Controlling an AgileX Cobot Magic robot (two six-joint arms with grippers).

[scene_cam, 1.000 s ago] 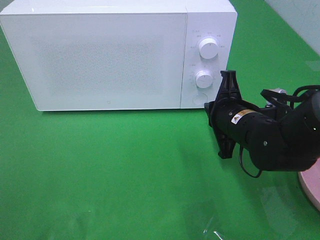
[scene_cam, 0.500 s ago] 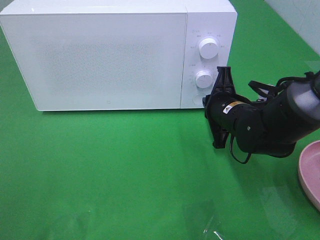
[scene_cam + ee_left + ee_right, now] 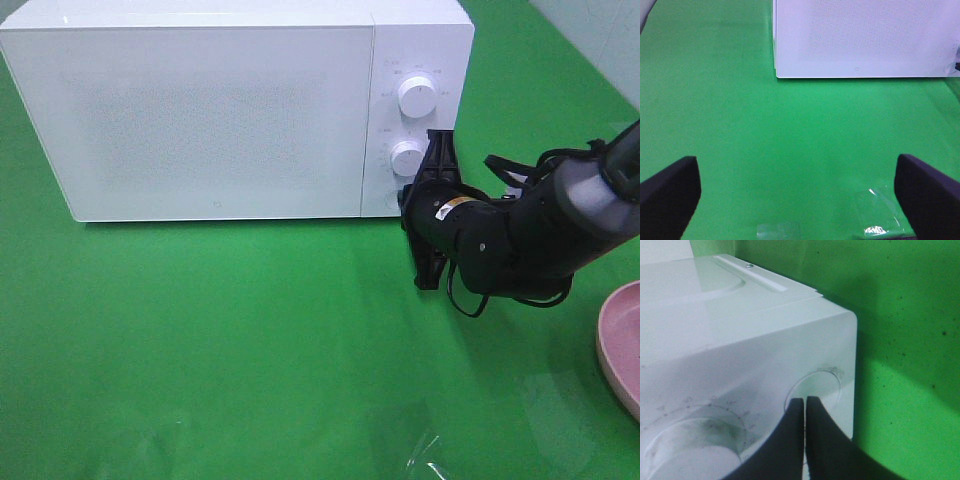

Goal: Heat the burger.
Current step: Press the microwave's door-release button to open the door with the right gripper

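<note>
- Burger: out of sight in all three views; place relative to either pincer impossible to tell.
- Right pincer (image 3: 404,197): closed, its two dark fingers (image 3: 790,440) pressed together with only a thin seam between, holding nothing.
- Tips set at the round button (image 3: 816,386) in the lower outer corner of the control panel of the microwave (image 3: 210,120); touching it or just short of it, cannot tell.
- That button just beneath the lower knob (image 3: 407,158), with the upper knob (image 3: 417,95) above.
- Microwave white, closed, standing at the back of the green counter (image 3: 250,340).
- Right arm reaching in from the right side of the high view, wrist turned so that the pincer body stands on edge beside the panel.
- Left pincer (image 3: 795,165): spread wide, one dark finger (image 3: 667,195) at each side of its wrist view, only bare counter between; well apart from the microwave's front.
- Clear shiny scrap (image 3: 877,220) lying on the counter near the left pincer.
- Pink plate (image 3: 622,350) at the right edge of the high view, partly cut off, well apart from the right pincer.
</note>
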